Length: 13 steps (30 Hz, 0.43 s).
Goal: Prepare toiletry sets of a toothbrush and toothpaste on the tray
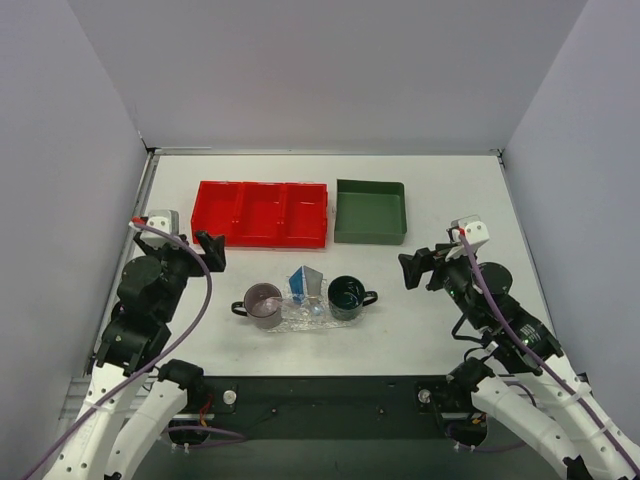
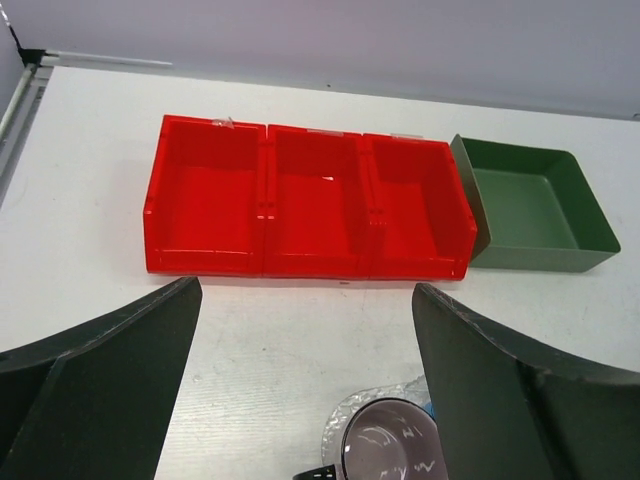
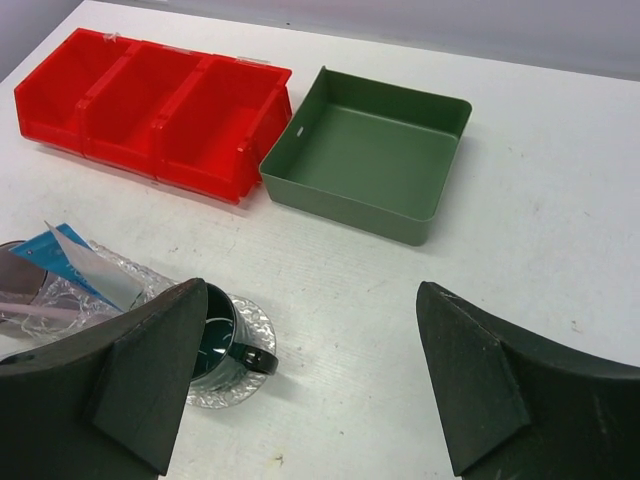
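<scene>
The clear, bumpy tray [image 1: 300, 322] sits in the lower middle of the top view. Two cups stand on it: a purple cup [image 1: 263, 304] at its left end and a dark green cup [image 1: 346, 296] at its right end. Their handles stick outward. Between the cups, a flat light-blue piece [image 1: 299, 282] and a whitish one [image 1: 313, 285] lean together like a little tent.

Behind the tray, in the upper middle, lies a red bin [image 1: 262, 213] with three boxes. A dark green bin [image 1: 370, 212] is just beside it on its right. In the wrist views both bins show only their own bare floors.

Everything stands on a white table [image 1: 450, 335] with grey walls [image 1: 330, 70] around it.

The left gripper [image 1: 211, 250] hangs at the left of the frame. Its jaws are wide apart and touch nothing. The right gripper [image 1: 413, 270] hangs at the right, and its jaws are also wide apart and touch nothing. Both are apart from the tray.
</scene>
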{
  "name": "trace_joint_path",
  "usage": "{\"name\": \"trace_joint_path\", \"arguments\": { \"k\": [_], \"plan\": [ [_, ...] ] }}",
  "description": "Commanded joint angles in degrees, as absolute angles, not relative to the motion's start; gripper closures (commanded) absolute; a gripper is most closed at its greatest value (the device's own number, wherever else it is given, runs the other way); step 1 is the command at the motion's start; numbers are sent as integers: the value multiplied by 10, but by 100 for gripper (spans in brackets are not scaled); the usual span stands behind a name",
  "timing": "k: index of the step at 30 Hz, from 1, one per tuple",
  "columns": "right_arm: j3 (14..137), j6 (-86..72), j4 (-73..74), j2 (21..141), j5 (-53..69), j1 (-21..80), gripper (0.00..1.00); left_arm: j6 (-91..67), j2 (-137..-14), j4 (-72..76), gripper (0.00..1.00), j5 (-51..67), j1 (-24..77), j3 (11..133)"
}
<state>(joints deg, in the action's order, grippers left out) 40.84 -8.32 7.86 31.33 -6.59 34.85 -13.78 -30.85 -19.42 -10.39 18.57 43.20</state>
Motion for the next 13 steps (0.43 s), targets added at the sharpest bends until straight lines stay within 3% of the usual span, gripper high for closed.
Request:
{"name": "trace_joint_path", "arguments": {
  "k": [1, 13],
  "plan": [
    [439, -70, 85, 315, -68, 345, 20, -141, -301, -160, 3, -145, 182, 439],
    [441, -66, 86, 314, -67, 345, 20, -144, -294, -164, 3, -153, 183, 439]
  ]
}}
